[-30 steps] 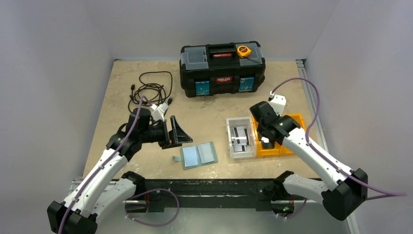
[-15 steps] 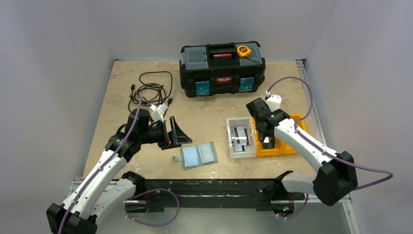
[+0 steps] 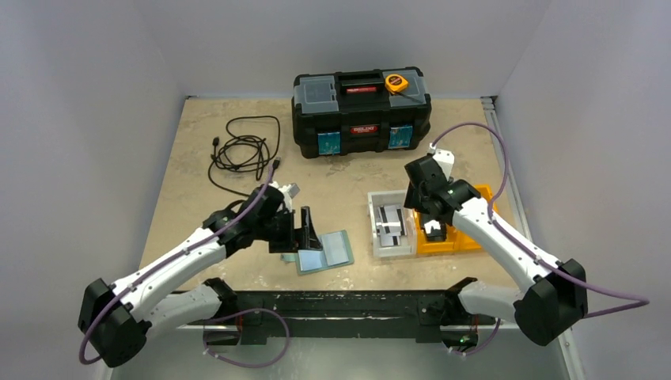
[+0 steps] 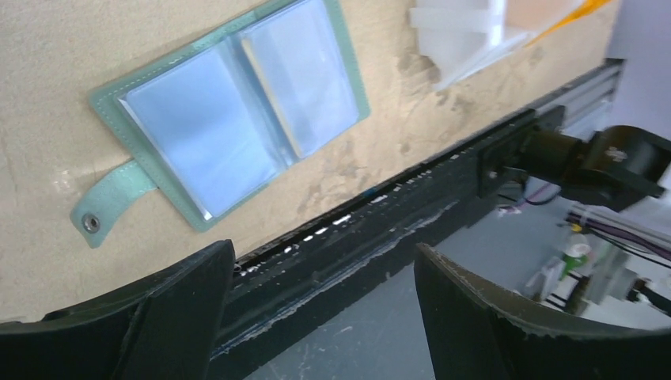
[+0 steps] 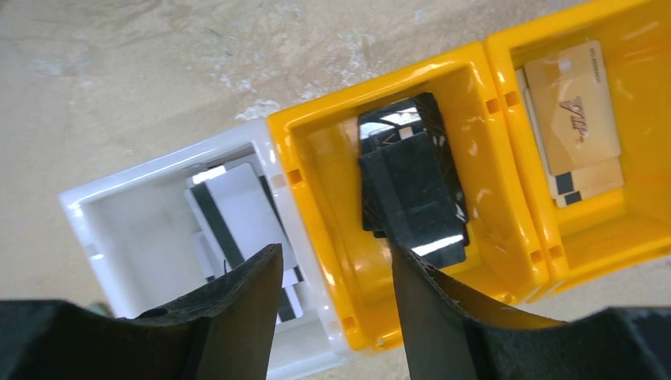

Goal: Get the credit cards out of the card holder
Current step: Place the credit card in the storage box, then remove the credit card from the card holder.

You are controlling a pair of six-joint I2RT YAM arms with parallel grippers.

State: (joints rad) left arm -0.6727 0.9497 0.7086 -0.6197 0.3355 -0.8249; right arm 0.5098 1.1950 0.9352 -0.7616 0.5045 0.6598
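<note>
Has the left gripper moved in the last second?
Yes. The left gripper moved right and toward the near side, from beside the card holder to over its left part.

Top external: fixed high behind the arm bases, looking down and forward over the whole worktop (image 3: 340,178), with the toolbox (image 3: 362,103) at the far edge.
Left wrist: close, tilted down across the near edge. It sees the card holder (image 3: 324,252) (image 4: 229,119) and the front rail (image 4: 396,229).
Right wrist: very close, nearly straight down into the white bin (image 3: 372,226) (image 5: 134,229) and the orange bin (image 3: 447,247) (image 5: 324,229) toward the right edge.
Overlap: top external covers both wrist patches, and the left wrist also clips a white bin corner.
</note>
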